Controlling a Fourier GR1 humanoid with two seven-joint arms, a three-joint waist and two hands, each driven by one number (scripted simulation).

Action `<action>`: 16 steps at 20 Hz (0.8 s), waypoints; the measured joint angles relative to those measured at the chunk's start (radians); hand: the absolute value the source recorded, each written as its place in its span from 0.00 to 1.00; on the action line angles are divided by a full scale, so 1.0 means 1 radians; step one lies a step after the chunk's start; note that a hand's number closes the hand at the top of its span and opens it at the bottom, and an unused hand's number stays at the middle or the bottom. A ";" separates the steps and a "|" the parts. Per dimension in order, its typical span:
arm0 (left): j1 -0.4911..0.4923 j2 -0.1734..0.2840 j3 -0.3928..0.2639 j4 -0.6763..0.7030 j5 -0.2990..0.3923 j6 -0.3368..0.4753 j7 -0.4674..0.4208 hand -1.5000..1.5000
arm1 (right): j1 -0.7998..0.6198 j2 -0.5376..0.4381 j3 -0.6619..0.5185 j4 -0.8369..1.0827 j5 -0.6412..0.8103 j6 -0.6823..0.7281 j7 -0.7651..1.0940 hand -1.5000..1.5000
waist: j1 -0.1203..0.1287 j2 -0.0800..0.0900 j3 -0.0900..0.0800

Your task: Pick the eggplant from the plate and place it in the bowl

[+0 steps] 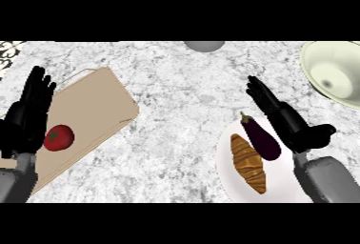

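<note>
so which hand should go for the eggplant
The right hand. It hangs open right beside the eggplant on the plate, and the bowl lies on that same side. The left hand is far across the counter, by the cutting board and tomato.

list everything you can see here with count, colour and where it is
eggplant: one, dark purple, on the plate, beside the right hand
croissant: one, golden brown, on the plate, left of the eggplant
plate: one, white, lower right of the counter
bowl: one, pale cream, upper right corner, partly cut off
tomato: one, red, on the cutting board
cutting board: one, tan, left side of the counter
grey round object: one, top edge, mostly cut off
counter: one, grey-white marble
left hand: one, black, open, at the left edge
right hand: one, black, open, right of the eggplant
</note>
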State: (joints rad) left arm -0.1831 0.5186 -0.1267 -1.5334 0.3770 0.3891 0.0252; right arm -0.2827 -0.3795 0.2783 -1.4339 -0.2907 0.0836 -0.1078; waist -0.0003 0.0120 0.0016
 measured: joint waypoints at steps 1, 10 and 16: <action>0.001 -0.007 -0.004 0.003 -0.006 -0.004 -0.004 0.50 | 0.003 0.005 0.020 0.006 0.033 -0.006 -0.004 1.00 | 0.000 -0.003 0.000; 0.011 -0.073 -0.131 -0.006 -0.045 -0.040 -0.007 0.50 | -0.059 -0.191 0.232 -0.054 0.559 -0.156 0.016 0.00 | -0.028 -0.031 -0.008; 0.021 -0.132 -0.187 -0.004 -0.083 -0.029 -0.012 0.50 | 0.146 -0.143 0.275 -0.165 0.696 -0.413 -0.203 0.00 | -0.027 -0.020 -0.002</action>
State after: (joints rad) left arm -0.1616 0.3870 -0.3133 -1.5371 0.2943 0.3604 0.0129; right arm -0.1370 -0.5223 0.5533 -1.5985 0.4056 -0.3298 -0.3104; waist -0.0271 -0.0076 -0.0003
